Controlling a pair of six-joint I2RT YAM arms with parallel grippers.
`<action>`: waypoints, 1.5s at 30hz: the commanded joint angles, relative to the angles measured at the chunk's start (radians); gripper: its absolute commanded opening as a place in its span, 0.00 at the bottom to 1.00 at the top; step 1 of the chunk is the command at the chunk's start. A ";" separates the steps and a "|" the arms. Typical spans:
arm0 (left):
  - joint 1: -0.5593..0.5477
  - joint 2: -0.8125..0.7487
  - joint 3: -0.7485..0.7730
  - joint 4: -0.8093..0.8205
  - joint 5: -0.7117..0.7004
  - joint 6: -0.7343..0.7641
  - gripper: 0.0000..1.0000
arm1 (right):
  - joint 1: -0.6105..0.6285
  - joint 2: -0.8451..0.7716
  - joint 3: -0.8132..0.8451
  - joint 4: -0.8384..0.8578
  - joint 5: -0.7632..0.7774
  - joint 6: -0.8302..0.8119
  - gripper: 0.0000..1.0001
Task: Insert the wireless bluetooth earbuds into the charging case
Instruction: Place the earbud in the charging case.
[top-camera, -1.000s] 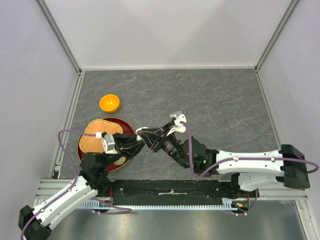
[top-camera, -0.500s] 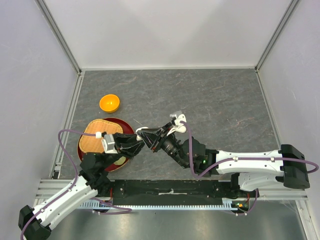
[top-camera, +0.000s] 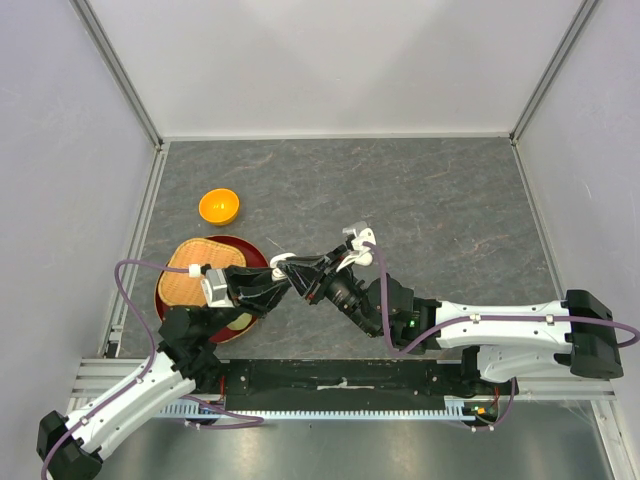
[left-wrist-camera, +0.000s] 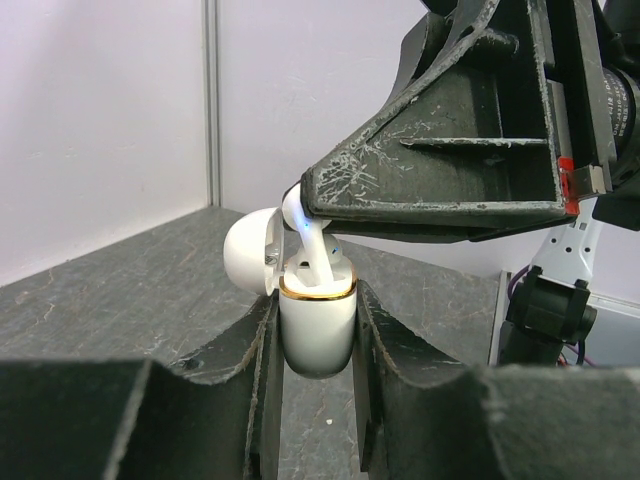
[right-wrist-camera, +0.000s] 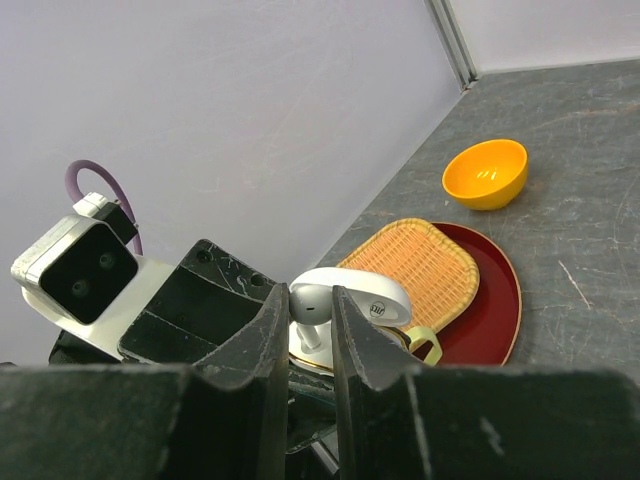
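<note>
Right end effector (right-wrist-camera: 308, 315) pinched one earbud (right-wrist-camera: 306, 298), its stem partly inside the open charging case (left-wrist-camera: 317, 335) clamped by the left end effector (left-wrist-camera: 315, 300) above the bench (top-camera: 450, 200); slight tilt could jam the stem against the rim.

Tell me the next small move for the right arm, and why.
Probably ease the right gripper straight down a little. It pinches an earbud whose stem is inside the open charging case, which the left gripper clamps upright. Much of the stem shows above the gold rim, so it looks unseated.
</note>
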 joint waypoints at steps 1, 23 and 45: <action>0.000 -0.002 0.026 0.070 -0.001 -0.017 0.02 | 0.006 -0.002 0.008 -0.016 -0.012 -0.010 0.00; 0.000 0.006 0.014 0.096 0.080 0.035 0.02 | 0.006 0.017 0.040 0.002 -0.003 -0.014 0.00; 0.000 -0.019 0.023 0.130 0.005 0.038 0.02 | 0.006 0.007 0.016 -0.081 -0.006 0.013 0.00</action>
